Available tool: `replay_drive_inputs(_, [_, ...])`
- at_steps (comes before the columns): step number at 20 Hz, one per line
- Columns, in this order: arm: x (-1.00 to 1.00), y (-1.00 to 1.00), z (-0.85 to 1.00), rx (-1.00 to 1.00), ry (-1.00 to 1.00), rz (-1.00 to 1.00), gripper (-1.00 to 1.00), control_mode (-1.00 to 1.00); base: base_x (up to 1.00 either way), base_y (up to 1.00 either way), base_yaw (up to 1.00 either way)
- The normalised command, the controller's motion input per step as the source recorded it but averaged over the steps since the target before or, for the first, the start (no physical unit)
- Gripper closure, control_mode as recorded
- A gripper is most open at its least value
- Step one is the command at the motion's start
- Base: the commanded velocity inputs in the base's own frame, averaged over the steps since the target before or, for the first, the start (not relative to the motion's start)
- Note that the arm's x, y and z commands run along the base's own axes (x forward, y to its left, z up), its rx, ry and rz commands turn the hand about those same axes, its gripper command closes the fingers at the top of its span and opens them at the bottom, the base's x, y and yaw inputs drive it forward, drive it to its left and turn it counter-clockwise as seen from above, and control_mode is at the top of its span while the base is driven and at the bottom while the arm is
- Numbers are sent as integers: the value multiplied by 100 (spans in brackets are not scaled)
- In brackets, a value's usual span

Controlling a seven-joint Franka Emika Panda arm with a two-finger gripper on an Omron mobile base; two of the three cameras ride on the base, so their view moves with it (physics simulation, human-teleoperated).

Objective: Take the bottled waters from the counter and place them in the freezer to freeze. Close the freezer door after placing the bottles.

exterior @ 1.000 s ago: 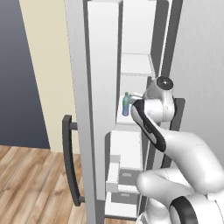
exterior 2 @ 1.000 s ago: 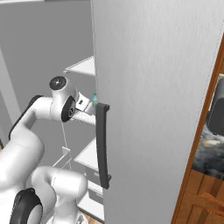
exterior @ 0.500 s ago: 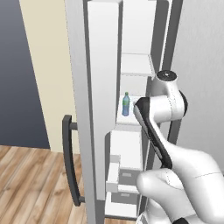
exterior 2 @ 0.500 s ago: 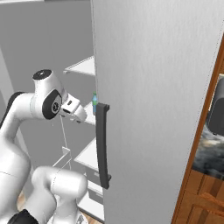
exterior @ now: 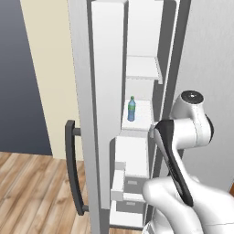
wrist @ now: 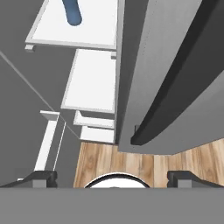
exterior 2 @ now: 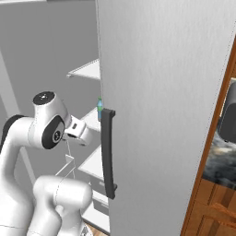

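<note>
On the freezer (exterior: 137, 68) shelf (exterior: 137, 119), left base view, blue-tinted bottle (exterior: 131, 109) stands upright with green cap, alone on that white shelf. My arm sits lower right of the bottle, well apart from it; fingertips hidden behind my own wrist here. Below the shelf, white drawers (exterior: 130, 171), all shut; contents not visible. Freezer door (exterior: 84, 114) stands open left of the bottle, dark bar handle (exterior: 73, 171) on its outer face.

Right base view: bottle (exterior 2: 99, 108) peeks past the edge of the plain grey door (exterior 2: 161, 106), just above that door's dark handle (exterior 2: 107, 156). My gripper (exterior 2: 80, 132) is below and left of the bottle, not touching it.

Hand view: fingers (wrist: 41, 177) spread wide apart, nothing between them. Bottle (wrist: 72, 12) at the top edge on the white shelf (wrist: 78, 33), far from my tips. Wooden floor (wrist: 144, 164) lies between tips and shelves; grey door with dark handle (wrist: 175, 92) runs right of the bottle.
</note>
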Motion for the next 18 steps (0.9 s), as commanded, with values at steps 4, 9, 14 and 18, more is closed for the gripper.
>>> replay_drive_inputs(4, [0,-2,-14,0,9,5,-100,-100,0,0,0])
replay_drive_inputs(9, [0,0,0,0,0,0,-100,-100,0,0,0])
replay_drive_inputs(14, [-13,0,0,0,0,0,-100,-100,0,0,0])
replay_drive_inputs(18, [0,0,0,0,0,0,-100,100,-77,-28,-14])
